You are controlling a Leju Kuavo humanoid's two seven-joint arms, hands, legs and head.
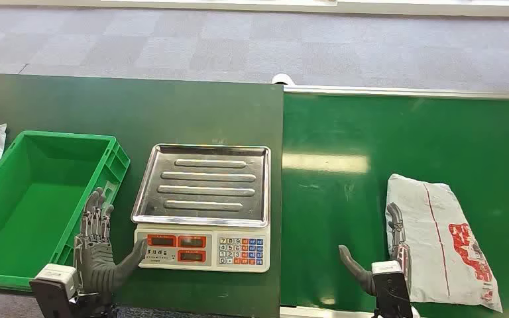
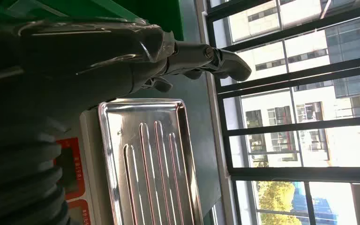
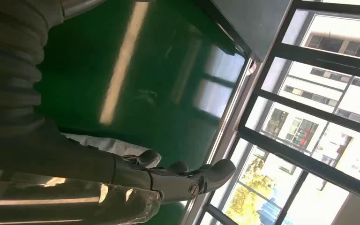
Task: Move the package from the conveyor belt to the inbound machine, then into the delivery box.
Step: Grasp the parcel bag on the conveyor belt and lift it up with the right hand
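Delivery box: a green plastic crate [image 1: 20,218] with ribbed walls, just to the outer side of the left hand; its right wall sits directly beside the fingers.
Left hand: the left hand [image 1: 99,252] is held upright with fingers spread and thumb angled toward the scale, holding nothing. It stands between the crate and the scale's front panel; in the left wrist view the hand [image 2: 122,51] reaches alongside the pan.
Inbound machine: a weighing scale [image 1: 204,209] with a ribbed steel pan [image 2: 150,164], red displays and a coloured keypad, just inward of the left hand, on the dark green table [image 1: 139,106].
Conveyor belt: a glossy green belt [image 1: 384,146] ahead of and under the right hand, with window glare across it.
Right hand: the right hand [image 1: 381,255] is open, fingers straight and thumb splayed toward the scale, gripping nothing. Its fingers lie along the package's left edge; actual contact cannot be told. The right wrist view shows the fingers [image 3: 187,176] extended above the belt.
Package: a flat grey-white poly mailer [image 1: 441,238], wrinkled, with a thin red line along its length and a red printed mark towards its near-right end. It lies on the belt just outside the right hand, slightly skewed.
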